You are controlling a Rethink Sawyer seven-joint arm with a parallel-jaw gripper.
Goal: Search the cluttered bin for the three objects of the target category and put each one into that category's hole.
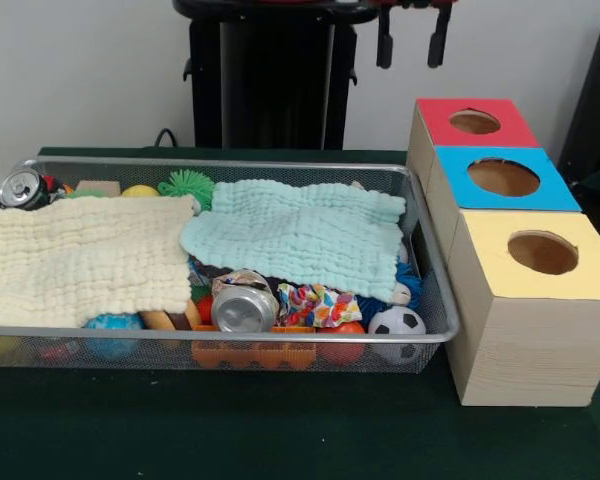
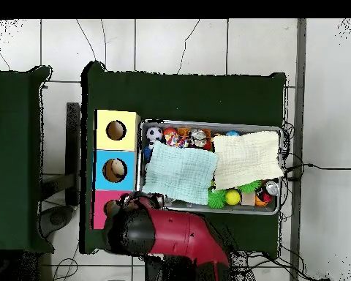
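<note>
The silver wire-mesh bin (image 1: 432,338) lies across the table, full of clutter. One wad of white wrapper with confetti spots (image 1: 318,303) shows at the bin's near edge, between a silver can (image 1: 245,306) and a soccer ball (image 1: 396,322). No other such wad shows; two cloths hide much of the bin. The yellow-topped box's hole (image 1: 542,252) is right of the bin, and it also shows in the overhead view (image 2: 115,130). My gripper (image 1: 412,38) hangs open and empty at the top edge, high above the bin's far right corner.
A cream cloth (image 1: 80,255) and a mint cloth (image 1: 300,235) cover the bin's middle. A second can (image 1: 22,188) lies at its far left corner. Blue-topped (image 1: 503,177) and red-topped (image 1: 474,122) boxes stand behind the yellow one. The pedestal (image 1: 270,80) is behind the bin.
</note>
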